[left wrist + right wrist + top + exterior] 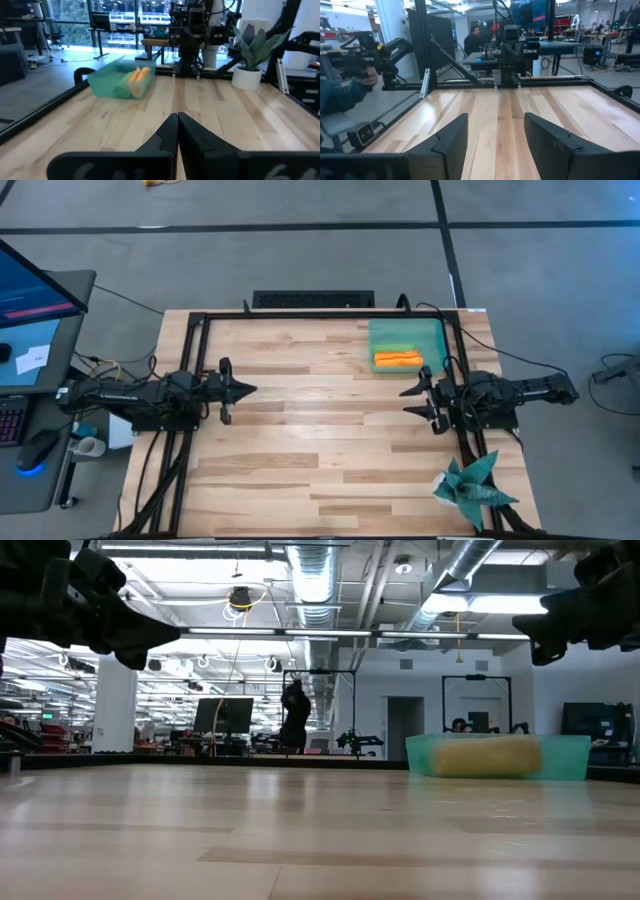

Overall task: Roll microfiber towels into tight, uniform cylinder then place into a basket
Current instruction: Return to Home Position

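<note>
The teal-green basket [405,345] stands at the table's far right; in it lie a rolled orange towel [397,359] and a rolled green towel [396,347], side by side. The left wrist view shows the same basket [107,81] with the orange roll [138,76] and the green roll [121,90]. My left gripper [250,390] hovers shut at the table's left side, pointing level toward the right. My right gripper [408,400] hovers open at the right side, near the basket's near edge, with nothing between its fingers [451,137].
A dark teal spiky potted plant sits at the table's near right corner. A black frame [300,315] runs along the table's edges. A broad stretch of bare wood [320,430] lies between the two arms. A person's sleeve and hand-held device [350,75] show beyond the table.
</note>
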